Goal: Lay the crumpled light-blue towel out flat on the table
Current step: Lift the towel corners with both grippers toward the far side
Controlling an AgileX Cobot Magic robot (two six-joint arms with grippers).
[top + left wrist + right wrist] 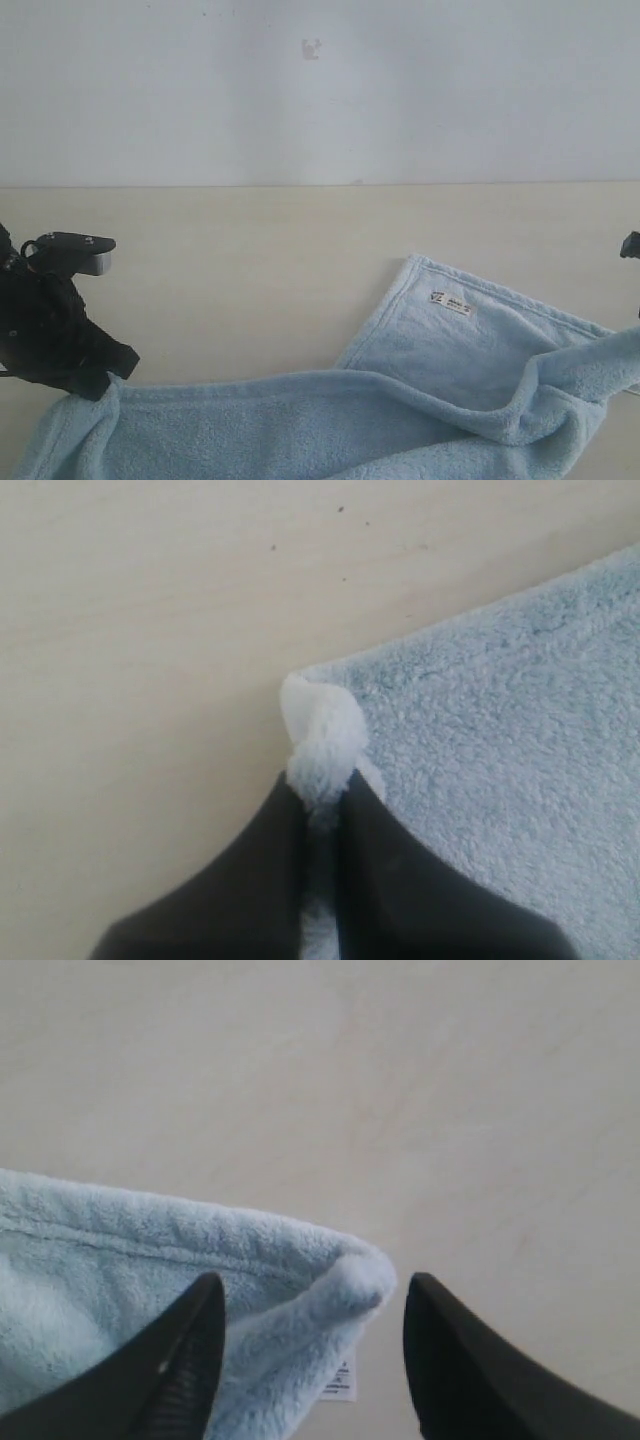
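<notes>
Pinching one towel (300, 420) corner, the left gripper (320, 785) sits clamped on it at the near left of the table (240, 260). Right gripper (312, 1295) fingers stand apart, with a hemmed towel corner loose between them. The towel runs along the near edge, its flap with the label (452, 301) lies flat, and there is bare tabletop beyond.

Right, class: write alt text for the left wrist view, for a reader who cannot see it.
The left gripper is shut on a bunched corner of the light-blue towel. The rest of the fluffy cloth lies on the pale beige table, which is bare on the other side.
</notes>
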